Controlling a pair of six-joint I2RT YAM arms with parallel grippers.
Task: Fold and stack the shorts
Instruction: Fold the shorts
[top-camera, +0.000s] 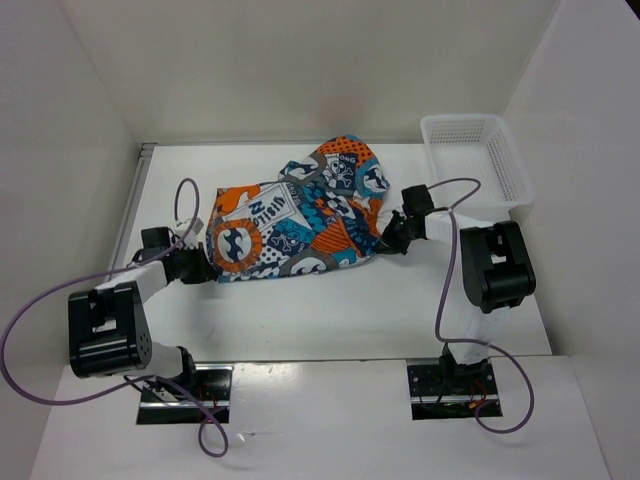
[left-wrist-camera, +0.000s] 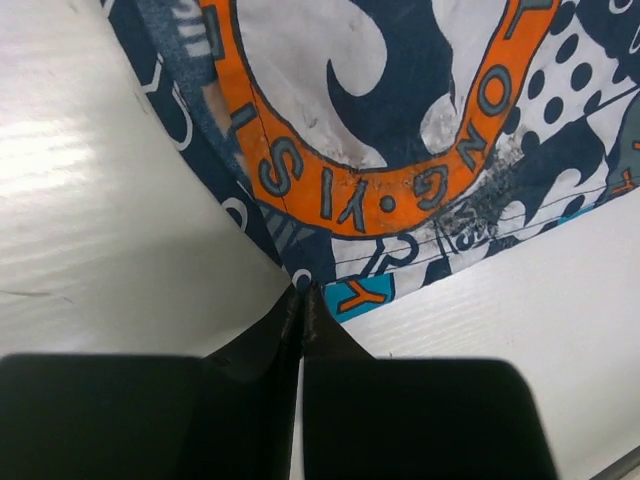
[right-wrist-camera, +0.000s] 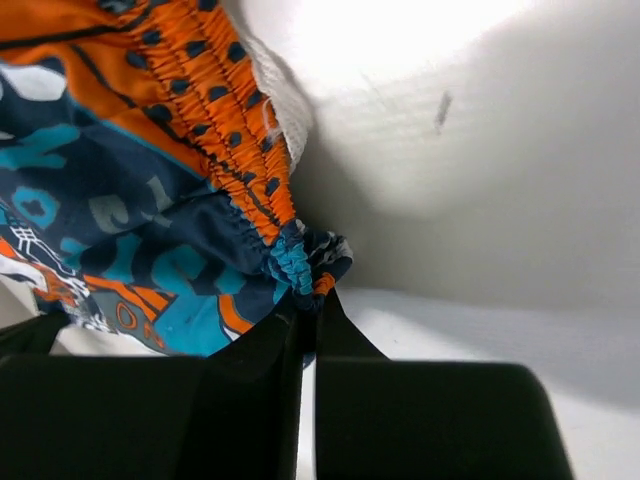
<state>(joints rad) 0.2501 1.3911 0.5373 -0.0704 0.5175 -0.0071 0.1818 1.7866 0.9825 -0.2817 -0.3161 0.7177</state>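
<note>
The shorts (top-camera: 300, 215), a patchwork print of blue, teal, orange and white, lie spread across the middle of the table, bunched higher at the back right. My left gripper (top-camera: 207, 266) is shut on the hem at the shorts' near left corner; the left wrist view shows the pinched edge (left-wrist-camera: 300, 285) between the closed fingers. My right gripper (top-camera: 385, 240) is shut on the gathered elastic waistband (right-wrist-camera: 305, 265) at the shorts' right edge, which hangs lifted off the table.
A white mesh basket (top-camera: 478, 160) stands at the back right corner, close behind the right arm. White walls enclose the table on the left, back and right. Purple cables loop by both arms.
</note>
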